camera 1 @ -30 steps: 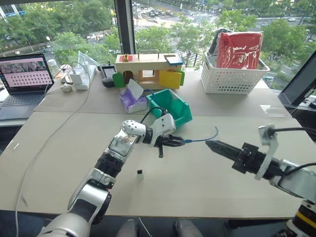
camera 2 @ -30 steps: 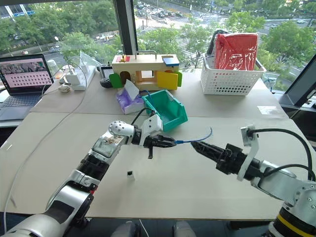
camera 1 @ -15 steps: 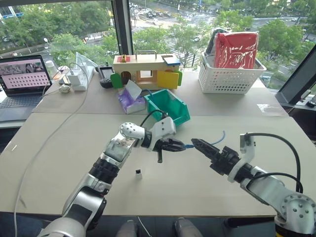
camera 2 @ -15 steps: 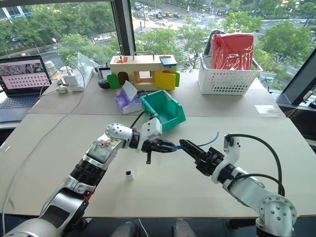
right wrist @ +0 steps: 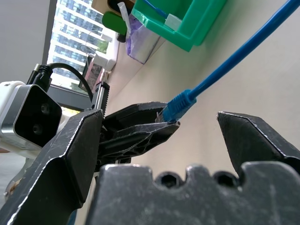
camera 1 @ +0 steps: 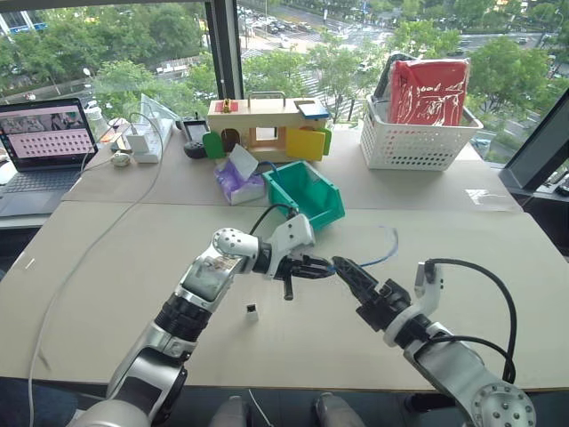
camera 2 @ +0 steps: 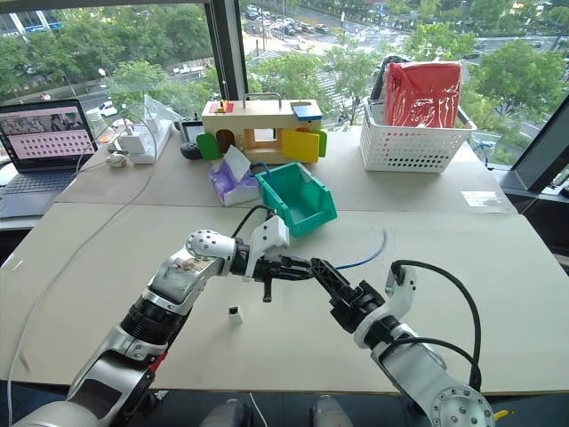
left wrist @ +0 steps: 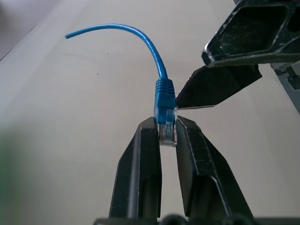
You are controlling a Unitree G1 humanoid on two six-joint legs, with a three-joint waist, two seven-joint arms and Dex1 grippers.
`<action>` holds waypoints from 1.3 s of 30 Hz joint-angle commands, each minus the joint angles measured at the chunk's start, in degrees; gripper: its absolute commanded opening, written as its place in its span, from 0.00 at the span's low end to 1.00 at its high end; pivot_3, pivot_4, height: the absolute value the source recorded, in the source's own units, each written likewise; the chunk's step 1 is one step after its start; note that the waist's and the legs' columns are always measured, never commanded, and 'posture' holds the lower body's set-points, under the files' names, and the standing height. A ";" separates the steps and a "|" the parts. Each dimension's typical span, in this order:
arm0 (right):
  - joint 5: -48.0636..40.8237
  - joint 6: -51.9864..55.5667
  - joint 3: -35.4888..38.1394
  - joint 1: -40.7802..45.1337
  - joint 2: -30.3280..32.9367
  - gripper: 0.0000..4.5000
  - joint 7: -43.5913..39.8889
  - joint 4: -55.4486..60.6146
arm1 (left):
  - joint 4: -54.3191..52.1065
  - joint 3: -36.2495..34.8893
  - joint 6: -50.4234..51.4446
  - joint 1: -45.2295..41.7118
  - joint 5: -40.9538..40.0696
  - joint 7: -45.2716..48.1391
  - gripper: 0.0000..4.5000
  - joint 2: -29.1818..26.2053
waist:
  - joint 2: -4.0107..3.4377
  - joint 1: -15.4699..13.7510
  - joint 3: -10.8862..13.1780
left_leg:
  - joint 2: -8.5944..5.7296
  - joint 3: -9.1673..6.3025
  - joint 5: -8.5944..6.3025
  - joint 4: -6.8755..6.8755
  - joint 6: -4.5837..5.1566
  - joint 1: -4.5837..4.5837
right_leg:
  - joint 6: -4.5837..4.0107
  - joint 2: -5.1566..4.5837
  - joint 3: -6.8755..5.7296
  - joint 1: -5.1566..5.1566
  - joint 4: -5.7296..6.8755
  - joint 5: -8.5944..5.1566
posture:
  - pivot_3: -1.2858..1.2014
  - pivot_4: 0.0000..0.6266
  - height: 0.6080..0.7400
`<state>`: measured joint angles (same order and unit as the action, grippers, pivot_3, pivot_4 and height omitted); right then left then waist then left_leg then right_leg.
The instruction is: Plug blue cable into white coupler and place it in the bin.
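My left gripper (camera 1: pixel 322 267) is shut on the pale plug of the blue cable (left wrist: pixel 160 68), held a little above the table's middle. The cord (camera 1: pixel 388 255) arcs away to the right, its free end in the air. From the right, my right gripper (right wrist: pixel 159 117) points at that plug; it is open, with one finger on each side of the plug and apart from it. The white coupler (camera 1: pixel 252 312) stands alone on the table, nearer to me and left of both grippers. Behind the left gripper sits the teal bin (camera 1: pixel 322 212), its inside partly hidden.
A white lattice basket (camera 1: pixel 418 142) holding a red bag stands at the back right. A wooden toy house (camera 1: pixel 267 124) is behind the bin, and a purple tissue pack (camera 1: pixel 238 184) is at the bin's left. A laptop (camera 1: pixel 44 147) sits far left, and a long white cable (camera 1: pixel 89 249) trails across the table.
My right gripper has swung left and lower while rolling, from beside the cord's free end to flanking the plug. The left gripper keeps its hold on the plug, having drawn back slightly.
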<state>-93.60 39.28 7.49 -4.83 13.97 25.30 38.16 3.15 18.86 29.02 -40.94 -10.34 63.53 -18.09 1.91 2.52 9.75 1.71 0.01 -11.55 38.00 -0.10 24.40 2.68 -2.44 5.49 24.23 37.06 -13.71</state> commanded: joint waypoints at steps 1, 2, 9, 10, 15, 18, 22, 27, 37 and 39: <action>-1.78 -3.34 -0.14 -0.01 0.08 1.00 0.09 2.12 | -1.46 -0.91 -0.07 -1.66 -1.11 -0.82 0.02 0.41 | 0.00 0.00 0.00 | 0.00 0.00 0.00 0.00 0.00 0.00 | 0.00 0.00 0.00 0.00 0.00 0.00 | 0.52 0.24 0.81; -1.57 -4.04 -0.15 0.06 -0.14 1.00 -0.22 2.14 | -1.53 -0.88 0.00 -1.67 -1.23 -0.91 0.02 0.42 | 0.00 0.02 0.00 | 0.00 0.00 0.00 0.00 0.00 0.00 | 0.00 0.00 0.00 0.00 0.00 0.00 | 0.52 0.24 0.81; -1.32 -6.43 -1.10 -0.29 0.48 1.00 -1.00 2.76 | -1.63 -0.20 -0.48 -1.45 -1.25 -1.04 0.02 -0.06 | 0.00 0.01 0.00 | 0.00 0.00 0.00 0.00 0.00 0.00 | 0.00 0.01 0.00 0.00 0.00 0.00 | 0.52 0.24 0.81; -1.34 -6.58 -1.27 -0.28 0.63 1.00 -1.07 2.78 | -1.50 -0.18 -0.55 -1.55 -1.26 -1.07 0.02 -0.01 | 0.00 0.00 0.00 | 0.00 0.00 0.00 0.00 0.00 0.00 | 0.00 0.01 0.00 0.00 0.00 0.00 | 0.52 0.24 0.81; -1.44 -7.33 -2.23 -0.24 1.28 1.00 -1.16 3.06 | -1.51 -0.07 -0.64 -1.85 -1.26 -1.59 0.02 0.61 | 0.00 -0.03 0.00 | 0.00 0.00 0.00 0.00 0.00 0.00 | 0.00 0.00 0.00 0.00 0.00 0.00 | 0.52 0.24 0.81; -1.46 -7.81 -2.59 -0.19 1.65 1.00 -1.34 3.12 | -2.33 0.29 -0.42 -1.32 -1.27 -1.93 0.02 0.92 | 0.00 -0.04 0.00 | 0.00 0.00 0.00 0.00 0.00 0.00 | 0.00 0.00 0.00 0.00 0.00 0.00 | 0.52 0.24 0.81; -1.17 -8.19 -2.74 0.15 1.94 1.00 -1.86 3.03 | -2.99 0.80 -0.25 -0.82 -1.24 -2.01 0.02 0.94 | 0.00 -0.03 0.00 | 0.00 0.00 0.00 0.00 0.00 0.00 | 0.00 0.00 0.00 0.00 0.00 0.00 | 0.52 0.24 0.81; -1.06 -8.49 -2.86 0.45 2.16 1.00 -2.45 2.88 | -3.48 1.43 -0.19 -0.77 -1.13 -1.83 0.02 0.61 | 0.00 -0.04 0.00 | -0.01 0.00 0.00 0.00 0.00 0.00 | 0.00 0.00 0.01 0.00 0.00 0.00 | 0.52 0.24 0.81; -1.54 -9.00 -3.26 0.50 2.49 0.71 -2.61 2.88 | -3.63 1.71 -0.34 -0.60 -1.23 -2.21 0.02 0.39 | 0.00 -0.04 0.00 | -0.01 0.00 0.00 0.00 0.00 0.00 | 0.00 0.00 0.01 0.00 0.00 0.00 | 0.52 0.24 0.81; -1.67 -9.04 -3.40 0.57 2.50 0.56 -2.67 2.85 | -3.40 1.76 -0.49 -0.62 -1.16 -2.27 0.02 0.45 | 0.00 -0.04 0.00 | 0.00 0.00 0.00 0.00 0.00 0.00 | 0.00 0.00 0.01 0.00 0.00 0.00 | 0.52 0.24 0.81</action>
<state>-93.61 31.33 4.25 -5.08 16.49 23.90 38.63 0.90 20.50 28.86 -41.09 -11.21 61.43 -17.79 1.91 2.48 9.75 1.70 0.02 -11.55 38.00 -0.10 24.39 2.67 -2.44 5.50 24.22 37.06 -13.71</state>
